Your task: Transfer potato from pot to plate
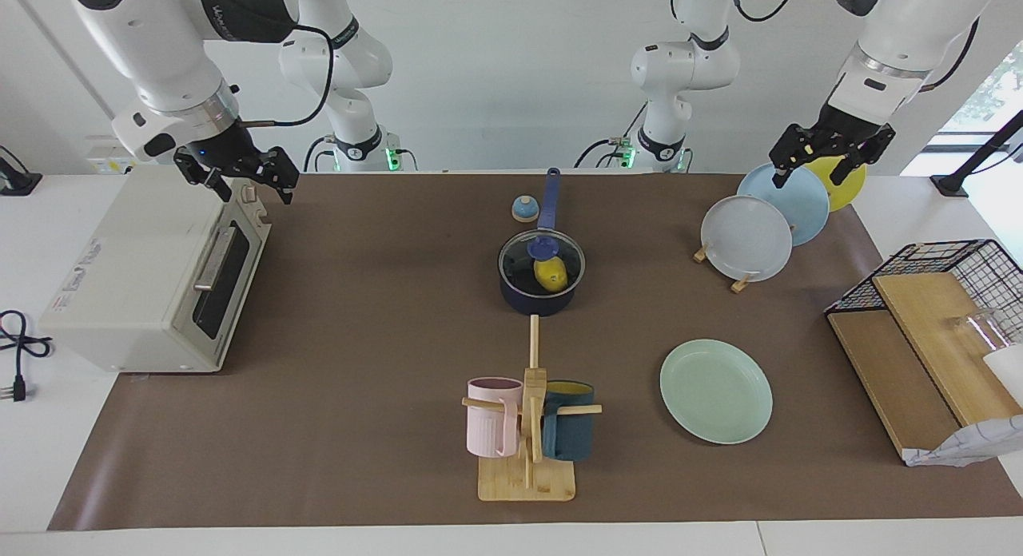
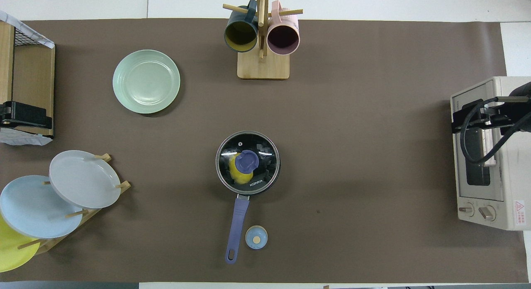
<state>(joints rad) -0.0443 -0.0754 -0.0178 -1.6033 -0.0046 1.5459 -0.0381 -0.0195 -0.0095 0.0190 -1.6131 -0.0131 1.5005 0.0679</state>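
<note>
Brown mat (image 1: 360, 316), left jaws (image 1: 821, 166) spread — empty, right jaws (image 1: 240, 180) spread — empty

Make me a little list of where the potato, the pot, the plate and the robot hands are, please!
potato: inside the pot, under its glass lid
pot: mid-table, lid on, handle toward the robots
plate: bare, farther from the robots than the pot, toward the left arm's end
left gripper: open, over the plate rack
right gripper: open, over the toaster oven
</note>
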